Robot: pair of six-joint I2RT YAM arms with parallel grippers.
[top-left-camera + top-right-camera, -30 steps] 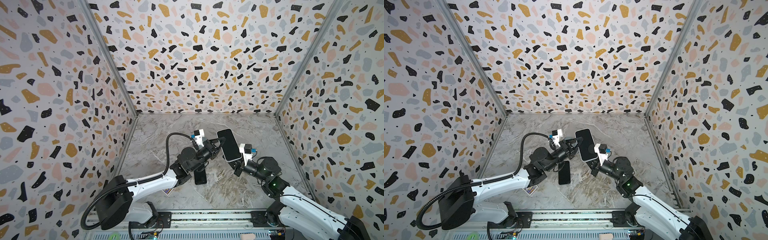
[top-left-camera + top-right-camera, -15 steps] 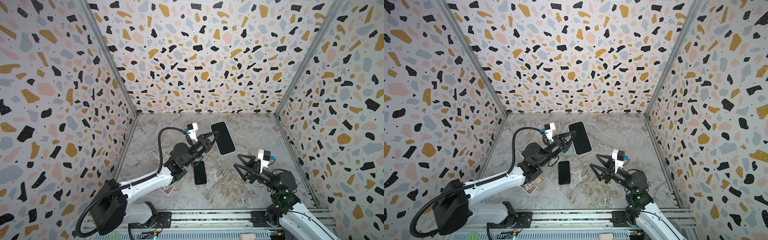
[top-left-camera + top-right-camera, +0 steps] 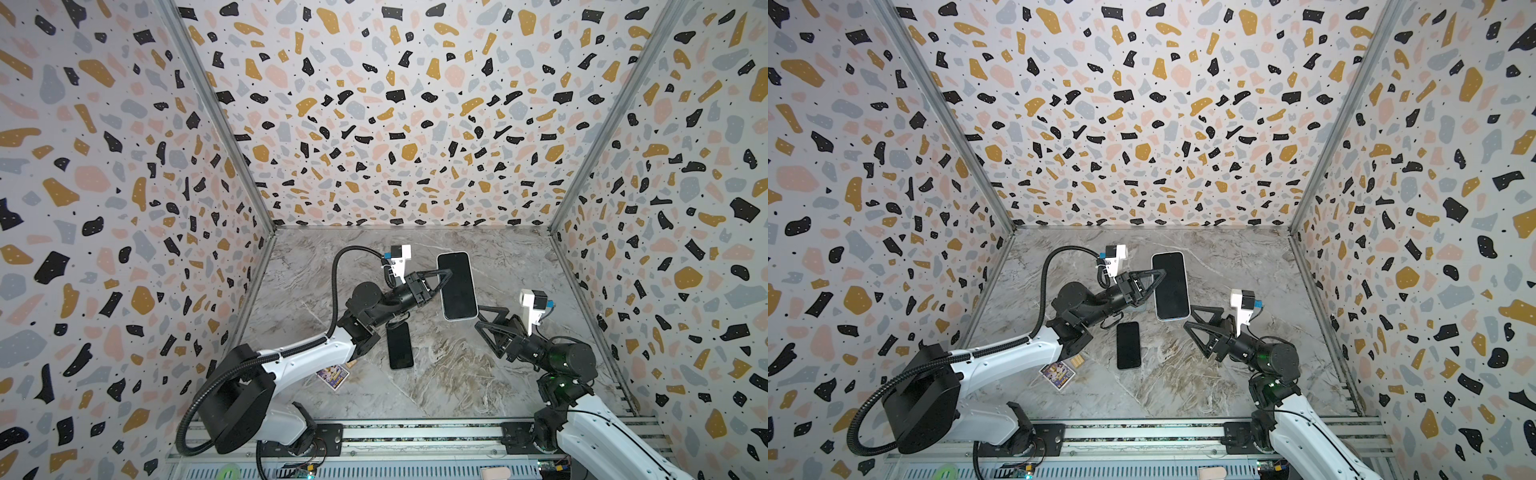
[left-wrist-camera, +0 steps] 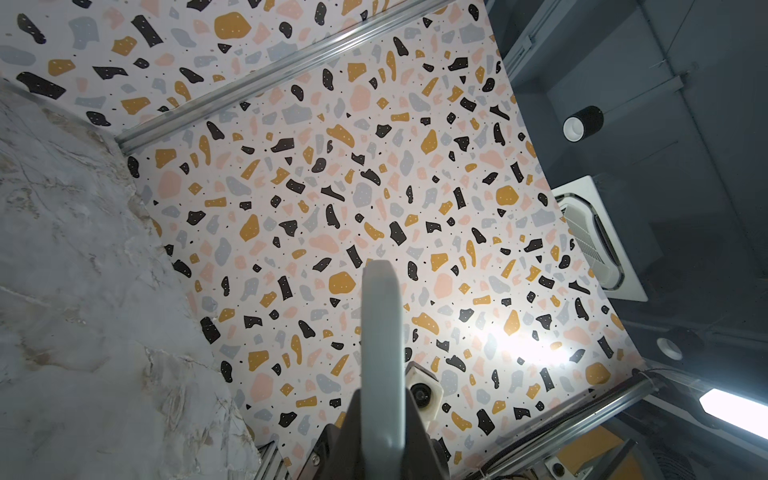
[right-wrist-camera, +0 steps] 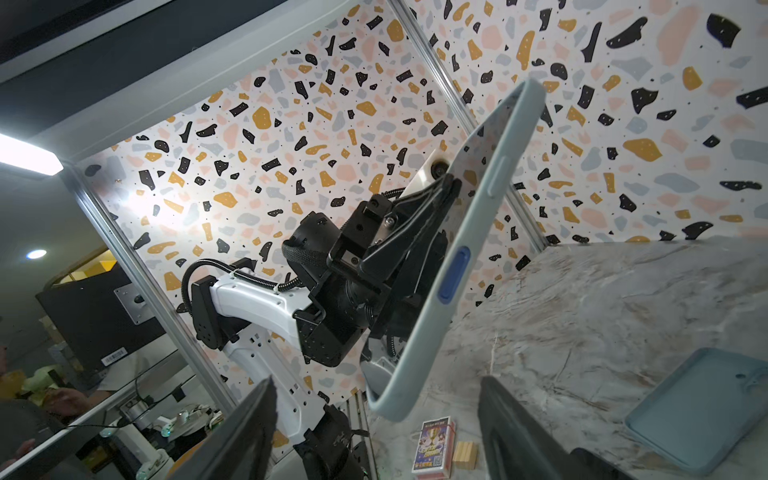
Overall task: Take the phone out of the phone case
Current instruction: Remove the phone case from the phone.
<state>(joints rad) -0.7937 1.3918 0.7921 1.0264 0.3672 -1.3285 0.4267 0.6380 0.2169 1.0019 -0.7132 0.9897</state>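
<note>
Aloft, the cased phone [image 3: 457,286] sits clamped in the left pincer [image 3: 444,280].

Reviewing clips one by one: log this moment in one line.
left gripper: shut on cased phone, held aloft | right gripper: open near its lower end | second phone: flat on table | task: not done

Top cams high, looking down; wrist cams near phone case [image 5: 478,216].

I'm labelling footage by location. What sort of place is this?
Probably a robot test booth inside a lab: terrazzo-print walls box in a marble-look tabletop, a left arm and right arm sit on a metal rail, and a ceiling vent shows beyond them.
</note>
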